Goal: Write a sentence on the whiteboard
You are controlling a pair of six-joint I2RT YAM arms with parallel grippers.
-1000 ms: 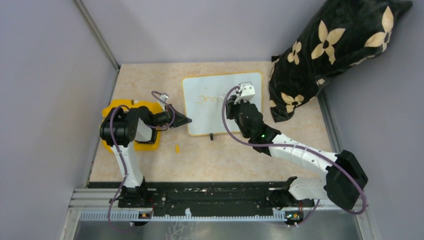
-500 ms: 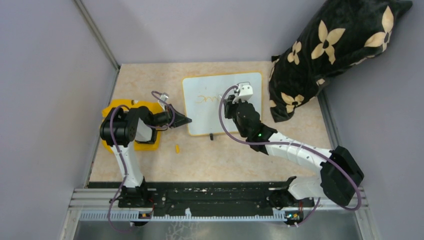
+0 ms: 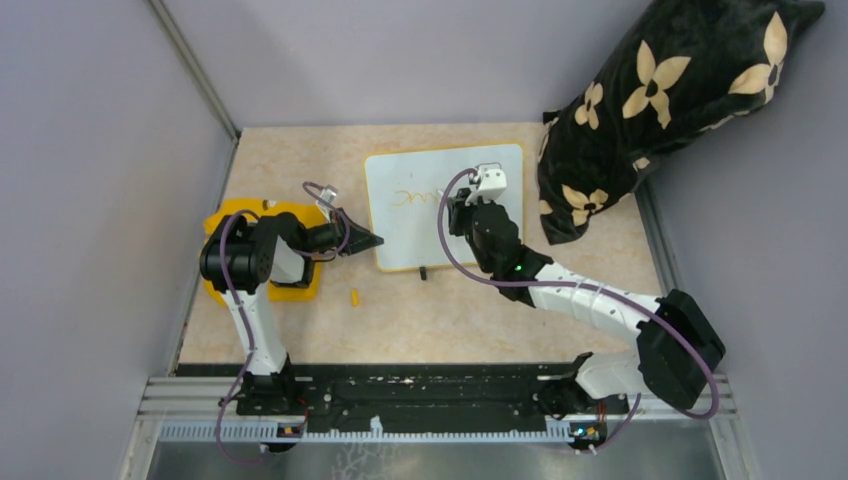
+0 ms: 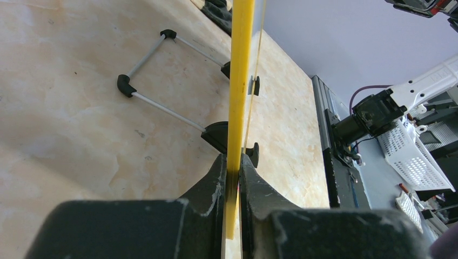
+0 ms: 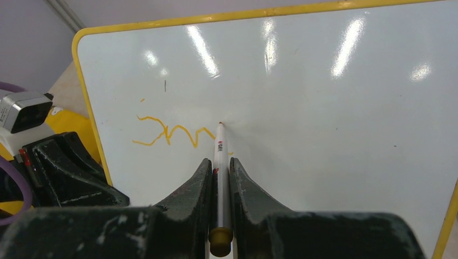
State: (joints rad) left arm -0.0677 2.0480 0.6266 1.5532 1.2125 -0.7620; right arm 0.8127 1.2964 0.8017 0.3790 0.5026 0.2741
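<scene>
- The small yellow piece [image 3: 353, 296], possibly the pen's cap, lies loose on the beige, marble-patterned table [image 3: 450, 320], near the board's front edge but apart from it.
- The left gripper [image 4: 232, 162] has its black jaws pinched on the whiteboard's thin yellow rim at the left edge. I judge this hold is there to stop the light board sliding under the pen's push. A flat yellow pad [image 3: 222, 215] lies under that arm.
- The right gripper [image 5: 220, 164] is clamped on a slim white marker [image 5: 219, 151], with the barrel lying along the jaws so the tip leads.
- The whiteboard [image 5: 324, 108] stands propped up mid-table. It is glossy, round-cornered and streaked with lamp glare.
- The marker's tip meets the board at the end of the sentence [image 5: 173, 135], so far a thin orange zigzag of a few letters near the left side. Most of the white is bare, so the writing looks barely begun.
- A plush black cushion [image 3: 660, 100] with cream flowers slumps in the far right corner, just beside the board.
</scene>
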